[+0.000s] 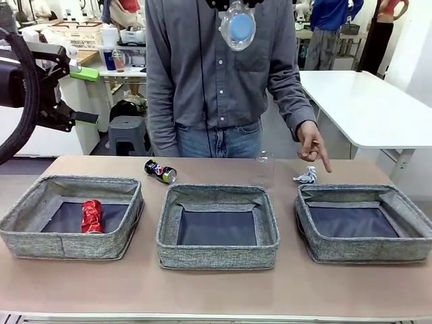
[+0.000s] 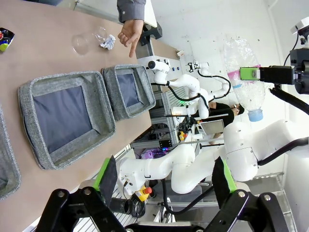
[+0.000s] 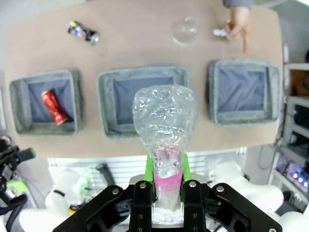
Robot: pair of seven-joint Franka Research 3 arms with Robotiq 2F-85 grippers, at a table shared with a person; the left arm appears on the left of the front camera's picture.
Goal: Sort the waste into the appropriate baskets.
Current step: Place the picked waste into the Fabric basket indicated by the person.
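No lettering could be read anywhere. The dark blue soda can [image 1: 160, 171] showed red, yellow and white patches but no legible name, and the clear plastic bottle [image 3: 164, 116] wore a plain pink label band.

Three grey baskets stood in a row on the table [image 1: 216, 297]. Taking the middle basket [image 1: 217, 255] as the mark, the left basket [image 1: 64, 244] sat on one side of it and the right basket [image 1: 364, 248] on the other.

There were two cans. The crushed red can [image 1: 92, 216] lay inside the left basket. The soda can lay on its side on the table, just behind the middle basket's far left corner.

One clear plastic cup [image 1: 264, 169] sat behind the middle basket's far right corner. One crumpled wrapper [image 1: 306, 177] lay further right, under a person's pointing hand [image 1: 312, 143].

The right gripper [image 3: 167, 169] was clamped on the bottle's label band, holding it high, roughly over the middle basket. The left gripper [image 1: 86, 96] hung with its fingers spread and nothing between them, high up beyond the left basket.
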